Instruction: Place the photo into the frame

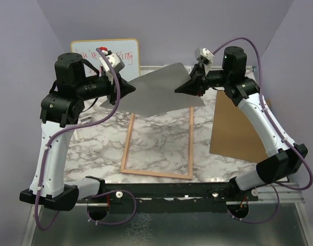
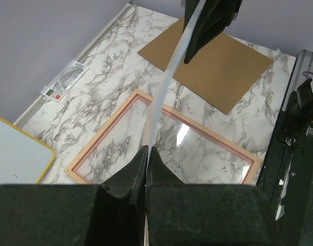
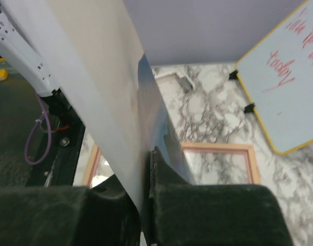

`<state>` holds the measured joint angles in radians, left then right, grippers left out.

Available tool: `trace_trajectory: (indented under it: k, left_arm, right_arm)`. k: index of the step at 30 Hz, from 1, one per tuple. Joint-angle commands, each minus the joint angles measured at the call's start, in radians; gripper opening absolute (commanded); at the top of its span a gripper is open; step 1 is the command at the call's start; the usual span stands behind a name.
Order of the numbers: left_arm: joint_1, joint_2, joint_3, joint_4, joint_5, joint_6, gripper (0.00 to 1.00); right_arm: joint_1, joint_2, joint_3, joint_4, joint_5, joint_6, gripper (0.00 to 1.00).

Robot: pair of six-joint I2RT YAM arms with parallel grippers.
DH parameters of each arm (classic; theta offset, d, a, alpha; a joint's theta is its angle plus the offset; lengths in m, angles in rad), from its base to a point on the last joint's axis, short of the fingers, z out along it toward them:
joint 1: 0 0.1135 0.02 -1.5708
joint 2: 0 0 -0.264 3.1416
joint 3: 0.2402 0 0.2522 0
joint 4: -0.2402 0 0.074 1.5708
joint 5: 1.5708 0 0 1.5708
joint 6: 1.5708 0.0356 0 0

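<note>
Left gripper [image 1: 130,90], right gripper [image 1: 180,89]: pinched tight on opposite edges of pale rectangular paper print [image 1: 159,93]. Hovering above thin pinkish wooden frame [image 1: 191,148].

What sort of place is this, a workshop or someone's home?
Probably a robot lab booth: plain lilac walls box in a marble-patterned table, two cabled arms are bolted at its near edge, and a handwritten whiteboard stands at the back.

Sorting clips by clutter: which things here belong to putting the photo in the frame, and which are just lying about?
Job:
photo, held in the air
frame, lying flat
brown backing board, beside the frame

Lying about:
whiteboard
small white gadget
</note>
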<state>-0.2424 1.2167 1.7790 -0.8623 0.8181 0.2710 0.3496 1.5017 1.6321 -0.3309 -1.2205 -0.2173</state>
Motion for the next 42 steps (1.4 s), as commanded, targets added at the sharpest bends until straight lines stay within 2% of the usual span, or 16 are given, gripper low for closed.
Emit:
trace_trajectory:
  k: [1,2,4,6,7,9,11,13,17,19,26,30,33,42]
  left_arm:
    - [-0.009,0.017,0.029,0.033,-0.015,-0.029,0.0]
    - [-0.009,0.025,0.024,0.047,-0.019,-0.043,0.03]
    - [-0.009,0.046,0.018,0.072,-0.047,-0.074,0.26]
    - [-0.01,0.061,0.007,0.092,-0.097,-0.091,0.64]
    - [-0.01,0.064,0.0,0.108,-0.137,-0.097,0.76]
    - [-0.011,0.074,-0.01,0.145,-0.257,-0.123,0.9]
    - [-0.011,0.087,-0.008,0.173,-0.374,-0.158,0.98]
    - [-0.011,0.102,-0.004,0.199,-0.448,-0.185,0.99]
    - [-0.011,0.122,-0.008,0.247,-0.506,-0.228,0.99]
    - [-0.011,0.13,-0.017,0.261,-0.526,-0.244,0.99]
    - [-0.011,0.149,-0.091,0.291,-0.665,-0.312,0.99]
    - [-0.011,0.159,-0.181,0.296,-0.698,-0.381,0.99]
    - [-0.011,0.177,-0.276,0.293,-0.721,-0.441,0.99]
    - [-0.009,0.269,-0.492,0.293,-0.81,-0.513,0.99]
  right_arm:
    - [0.003,-0.065,-0.12,0.005,0.025,0.049,0.01]
    - [0.003,-0.084,-0.151,0.045,0.033,0.071,0.01]
    - [0.004,-0.12,-0.212,0.132,0.06,0.122,0.01]
    - [0.003,-0.148,-0.263,0.178,0.083,0.159,0.01]
    - [0.003,-0.159,-0.291,0.198,0.102,0.183,0.01]
    - [0.002,-0.175,-0.318,0.211,0.154,0.232,0.0]
    - [0.002,-0.187,-0.347,0.232,0.215,0.318,0.01]
    - [0.002,-0.186,-0.395,0.306,0.253,0.472,0.0]
    - [0.002,-0.149,-0.492,0.399,0.28,0.779,0.01]
    - [0.002,-0.145,-0.575,0.475,0.344,0.921,0.01]
    - [0.002,-0.143,-0.831,0.692,0.619,1.244,0.01]
    - [0.002,-0.166,-0.94,0.717,0.822,1.333,0.01]
    - [0.001,-0.181,-0.958,0.686,0.96,1.349,0.01]
    - [0.002,-0.211,-0.883,0.573,1.305,1.23,0.01]
